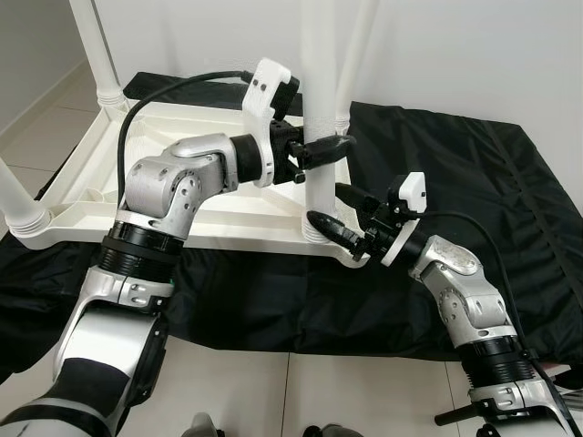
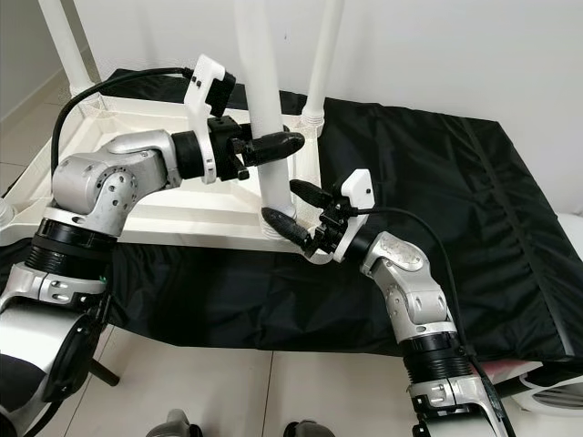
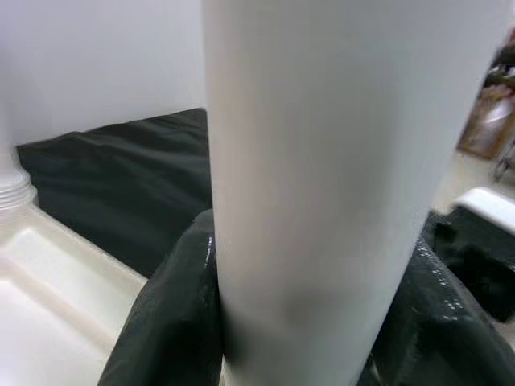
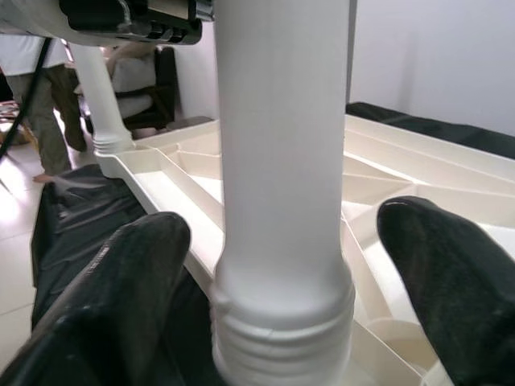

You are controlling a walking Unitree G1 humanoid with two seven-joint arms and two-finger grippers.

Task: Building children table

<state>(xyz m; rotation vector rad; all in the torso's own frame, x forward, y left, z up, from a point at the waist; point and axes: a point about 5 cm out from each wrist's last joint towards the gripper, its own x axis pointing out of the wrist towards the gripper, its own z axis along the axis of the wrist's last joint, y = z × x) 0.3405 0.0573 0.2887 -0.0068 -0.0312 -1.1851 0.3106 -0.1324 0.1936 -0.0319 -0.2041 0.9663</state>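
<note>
White plastic table leg (image 1: 321,100) is standing in its socket; our left gripper (image 1: 321,151) is clamping it upright, while our right gripper (image 1: 339,211) is waiting with fingers spread around its threaded base.

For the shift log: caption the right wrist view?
Right gripper open around the white table leg just above its threaded base.

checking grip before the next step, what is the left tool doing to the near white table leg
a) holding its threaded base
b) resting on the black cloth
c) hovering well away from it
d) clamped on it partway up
d: the left tool has its fingers pressed on both sides of the white leg partway up, above the right tool that brackets the base.
</note>
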